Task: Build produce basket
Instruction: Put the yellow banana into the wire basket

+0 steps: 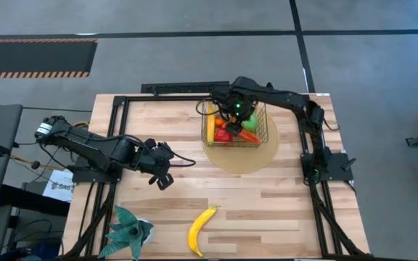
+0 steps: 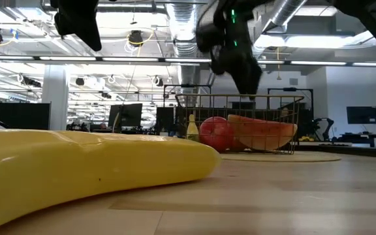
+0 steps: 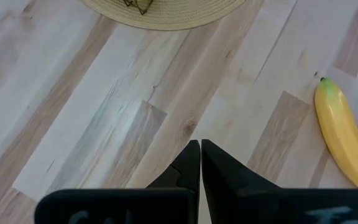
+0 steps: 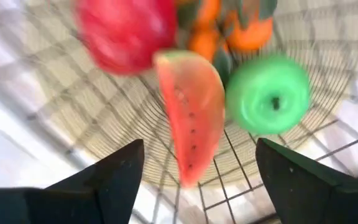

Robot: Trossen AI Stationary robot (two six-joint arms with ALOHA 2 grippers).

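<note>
Basket [image 1: 232, 127] mostly loaded, right tool [image 4: 194, 180] spread wide above it, one banana [image 1: 201, 230] left by the closed left tool [image 1: 162, 179].

I see a light wooden plank table [image 1: 267, 210] carrying everything. A round tan mat [image 1: 242, 156] lies on its far right part, with the gold wire basket [image 1: 261, 130] standing on the mat. One yellow banana [image 1: 201, 230] lies on bare wood at the near edge, a teal spiky-leaved plant [image 1: 129, 230] near it to the left.
</note>
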